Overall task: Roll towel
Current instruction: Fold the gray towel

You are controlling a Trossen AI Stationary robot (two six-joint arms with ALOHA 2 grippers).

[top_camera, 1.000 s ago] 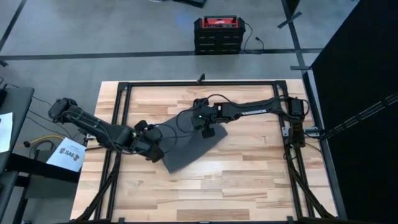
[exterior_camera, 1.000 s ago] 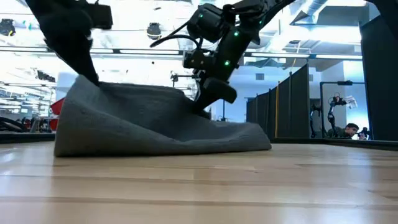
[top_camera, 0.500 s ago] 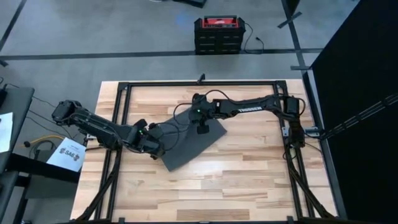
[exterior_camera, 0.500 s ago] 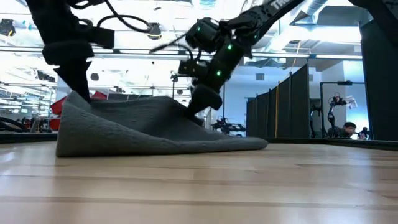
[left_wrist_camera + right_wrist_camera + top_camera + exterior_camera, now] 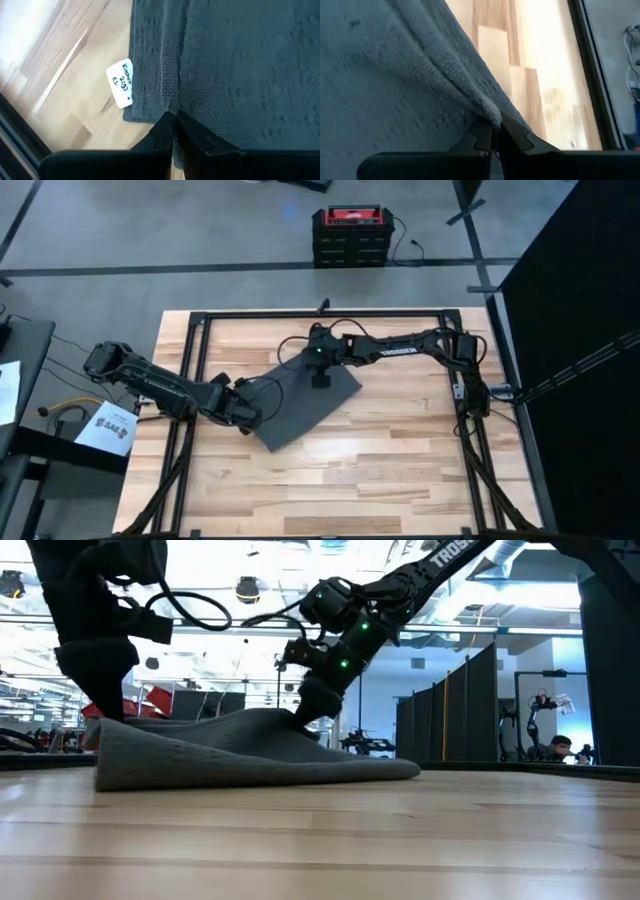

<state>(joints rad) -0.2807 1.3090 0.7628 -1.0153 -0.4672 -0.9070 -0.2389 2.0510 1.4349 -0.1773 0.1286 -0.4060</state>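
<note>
The dark grey towel (image 5: 303,405) lies slantwise in the middle of the table, its near part flat on the wood. In the low view the towel (image 5: 250,750) rises slightly along its far edge, where both grippers hold it. My left gripper (image 5: 246,418) is shut on its left end. My right gripper (image 5: 319,381) is shut on its far right end. A small white tag (image 5: 121,84) lies on the wood beside the left gripper's hold. My left gripper pinches the towel's hemmed edge (image 5: 171,106) between its two fingers, close to the tag, slanting down from the table's left. That edge is held just above the wood (image 5: 112,723); the rest lies on the table. My right gripper pinches the towel's hem (image 5: 489,113) between its two fingers, where the cloth bunches into a fold. The fingers (image 5: 303,718) come from above, slanting down. The pinched edge forms a low peak, and the cloth slopes from it down to the table.
A black metal frame (image 5: 320,313) runs along the table's edges. Bare wood (image 5: 400,470) spreads on the near and right sides of the towel. A red and black box (image 5: 350,235) stands on the floor beyond the far edge.
Both grippers have come down with the towel's far edge still pinched. My right gripper has also gone toward the table's left and far edge. The raised edge has sunk from a high ridge to a low one, and more of the towel lies flat.
</note>
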